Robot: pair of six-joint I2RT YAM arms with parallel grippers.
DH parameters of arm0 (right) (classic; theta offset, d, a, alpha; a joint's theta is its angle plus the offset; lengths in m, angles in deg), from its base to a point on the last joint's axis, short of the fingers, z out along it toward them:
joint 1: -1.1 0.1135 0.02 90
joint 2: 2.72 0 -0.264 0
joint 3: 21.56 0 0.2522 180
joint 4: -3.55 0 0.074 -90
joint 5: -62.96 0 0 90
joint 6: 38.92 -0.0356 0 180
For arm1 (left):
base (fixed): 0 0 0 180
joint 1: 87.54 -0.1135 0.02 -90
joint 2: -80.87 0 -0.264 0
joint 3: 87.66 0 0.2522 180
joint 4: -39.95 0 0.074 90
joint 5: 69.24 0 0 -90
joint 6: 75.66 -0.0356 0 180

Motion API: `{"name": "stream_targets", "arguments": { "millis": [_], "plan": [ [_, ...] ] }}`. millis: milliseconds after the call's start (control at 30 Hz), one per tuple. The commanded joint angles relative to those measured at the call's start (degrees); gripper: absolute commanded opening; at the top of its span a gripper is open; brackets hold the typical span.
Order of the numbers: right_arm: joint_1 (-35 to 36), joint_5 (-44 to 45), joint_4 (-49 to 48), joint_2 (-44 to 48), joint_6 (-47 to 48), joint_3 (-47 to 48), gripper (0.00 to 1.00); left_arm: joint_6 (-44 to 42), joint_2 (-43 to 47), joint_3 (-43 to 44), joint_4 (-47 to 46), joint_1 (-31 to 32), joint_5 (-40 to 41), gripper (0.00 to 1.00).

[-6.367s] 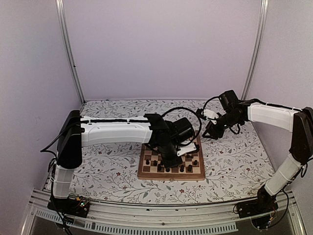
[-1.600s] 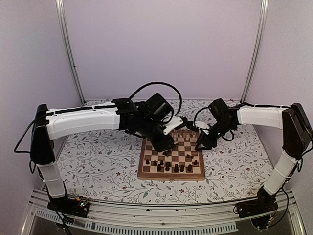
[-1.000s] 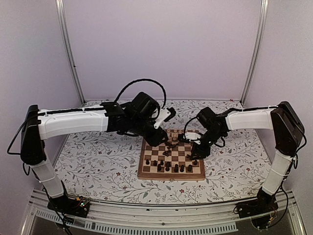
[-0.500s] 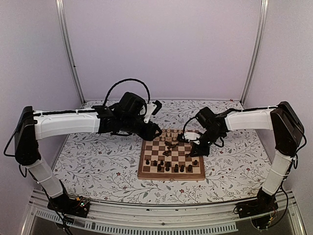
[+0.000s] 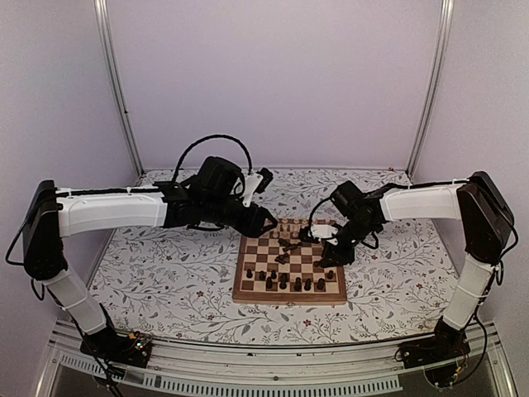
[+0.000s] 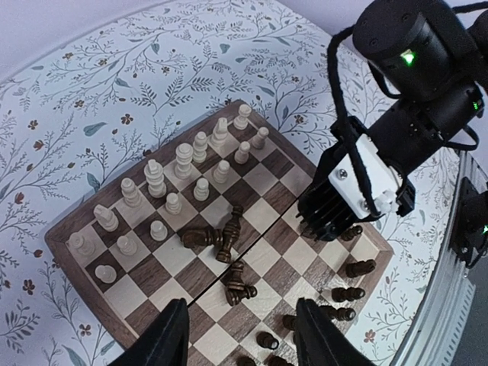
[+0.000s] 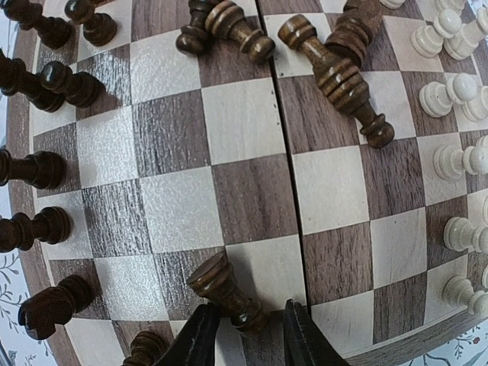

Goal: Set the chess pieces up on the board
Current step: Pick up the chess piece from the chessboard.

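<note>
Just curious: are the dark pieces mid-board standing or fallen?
Fallen: the dark pieces in the middle lie on their sides.

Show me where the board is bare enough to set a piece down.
Free: the board has bare middle squares, bordered by standing dark pieces, toppled dark pieces and cream pieces. Crowded: the toppled heap and both end rows.
</note>
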State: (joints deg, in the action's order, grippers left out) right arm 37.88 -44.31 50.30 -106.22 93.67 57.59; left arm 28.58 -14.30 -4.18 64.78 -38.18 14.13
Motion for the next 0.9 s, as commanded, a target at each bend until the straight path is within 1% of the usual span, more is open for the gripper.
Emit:
{"name": "stream_targets", "arguments": {
  "millis": [0,133,267,400,533,600,867],
  "plan": [
    [0.5,-0.2,0.6,0.3,5.3,-0.4,0.32,0.7,2.2,-1.3,-1.9,-0.8,-0.8,0.50],
    [0.5,0.3,0.9,-0.1,8.5,-0.6,0.33,1.0,2.6,-1.9,-2.0,-0.9,-1.1,0.50],
    [0.6,-0.3,0.6,-1.0,9.6,0.0,0.34,1.2,2.9,-2.2,-2.3,-1.0,-1.3,0.50],
    [0.5,-1.9,1.8,-1.8,10.4,0.3,0.32,1.1,3.1,-2.3,-2.3,-1.0,-1.6,0.50],
    [0.5,-2.6,3.4,-1.6,11.4,-0.3,0.26,1.1,3.6,-3.0,-2.5,-1.2,-1.6,0.50],
    [0.5,-2.4,3.5,-1.3,11.6,-0.5,0.21,1.2,3.7,-3.4,-2.9,-1.3,-1.8,0.50],
    [0.4,-2.3,2.3,0.0,8.0,1.0,0.12,2.9,3.6,-6.1,-8.4,-2.1,-3.9,0.50]
  ]
}}
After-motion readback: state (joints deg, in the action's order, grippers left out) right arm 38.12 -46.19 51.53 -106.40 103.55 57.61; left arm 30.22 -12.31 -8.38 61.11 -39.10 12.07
